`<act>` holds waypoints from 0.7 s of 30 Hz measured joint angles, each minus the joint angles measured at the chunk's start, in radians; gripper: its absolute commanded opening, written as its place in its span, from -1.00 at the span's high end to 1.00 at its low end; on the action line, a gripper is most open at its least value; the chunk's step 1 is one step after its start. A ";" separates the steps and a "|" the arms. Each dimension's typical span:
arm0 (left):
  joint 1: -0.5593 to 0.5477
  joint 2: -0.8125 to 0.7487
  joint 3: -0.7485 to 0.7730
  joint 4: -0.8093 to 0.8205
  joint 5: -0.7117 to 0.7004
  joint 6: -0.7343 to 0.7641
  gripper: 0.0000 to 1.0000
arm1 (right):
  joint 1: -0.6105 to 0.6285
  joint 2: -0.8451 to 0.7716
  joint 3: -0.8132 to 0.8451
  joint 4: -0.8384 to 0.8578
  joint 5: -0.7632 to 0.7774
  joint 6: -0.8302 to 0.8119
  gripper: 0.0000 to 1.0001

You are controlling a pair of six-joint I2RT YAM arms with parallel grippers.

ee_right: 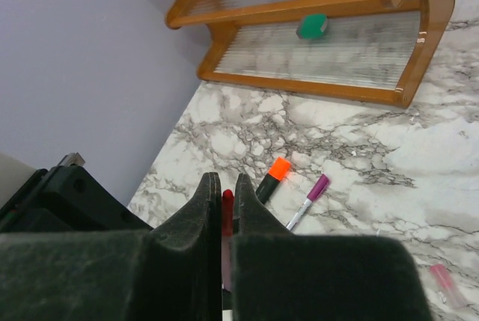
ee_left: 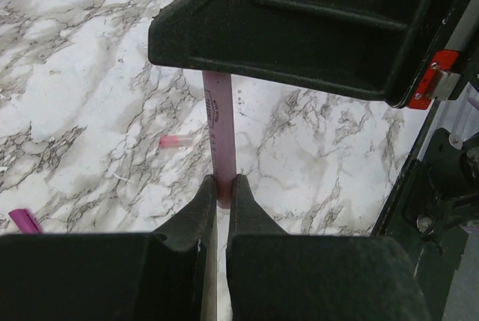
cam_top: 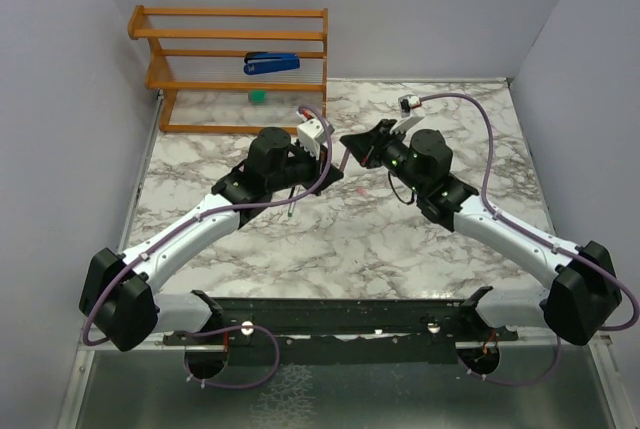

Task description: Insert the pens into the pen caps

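Left claw (ee_left: 222,186) clamped tight on the pink pen (ee_left: 221,130), low centre of the left wrist frame, pen running up under the right claw's body. Right claw (ee_right: 227,194) closed on the pen's red tip (ee_right: 227,205). On the marble surface (ee_right: 359,149): orange-capped black marker (ee_right: 271,179), purple-capped grey pen (ee_right: 308,201) mid-frame, loose pink cap (ee_left: 174,141) centre-left

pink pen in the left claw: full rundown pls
The pink pen is a thin, matte, plastic-looking pale pink stick with faint print along its side. The left claw is shut on it, the barrel running straight out from the fingers above the marble table. Its far end disappears behind the right arm's black housing.
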 measured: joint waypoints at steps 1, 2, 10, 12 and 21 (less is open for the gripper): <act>0.000 0.000 0.000 -0.001 -0.001 0.000 0.97 | -0.002 0.004 0.002 0.000 -0.003 0.001 0.99; 0.000 0.000 -0.002 -0.001 -0.002 0.000 0.83 | -0.002 0.007 0.002 0.001 -0.006 0.000 0.99; -0.002 0.009 -0.012 0.018 -0.003 -0.003 0.53 | -0.002 0.019 0.015 0.000 -0.026 0.001 0.99; -0.002 0.012 -0.014 0.024 -0.003 -0.003 0.53 | -0.002 0.020 0.019 0.003 -0.031 0.001 0.99; -0.002 0.023 -0.023 0.038 -0.007 -0.002 1.00 | -0.002 0.020 0.021 0.011 -0.059 0.005 0.95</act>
